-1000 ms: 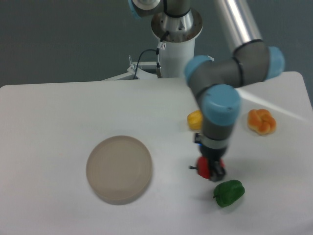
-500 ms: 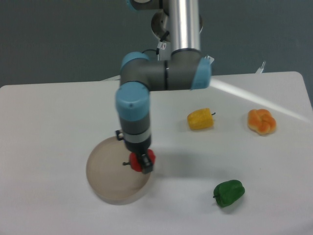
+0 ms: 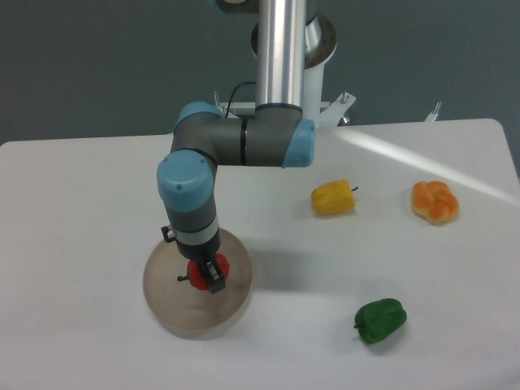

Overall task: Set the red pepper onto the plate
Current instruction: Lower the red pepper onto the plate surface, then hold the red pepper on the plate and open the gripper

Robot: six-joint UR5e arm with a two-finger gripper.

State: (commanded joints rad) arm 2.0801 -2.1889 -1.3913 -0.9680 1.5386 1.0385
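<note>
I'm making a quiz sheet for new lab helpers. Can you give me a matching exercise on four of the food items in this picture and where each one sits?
Things:
1. red pepper
2. yellow pepper
3. green pepper
4. orange bun

Places:
A. near the table's front edge, right of the plate
B. furthest right on the table
C. over the plate, between the fingers of the gripper
D. mid-table, left of the bun

Pairs: 1-C, 2-D, 3-A, 4-B
</note>
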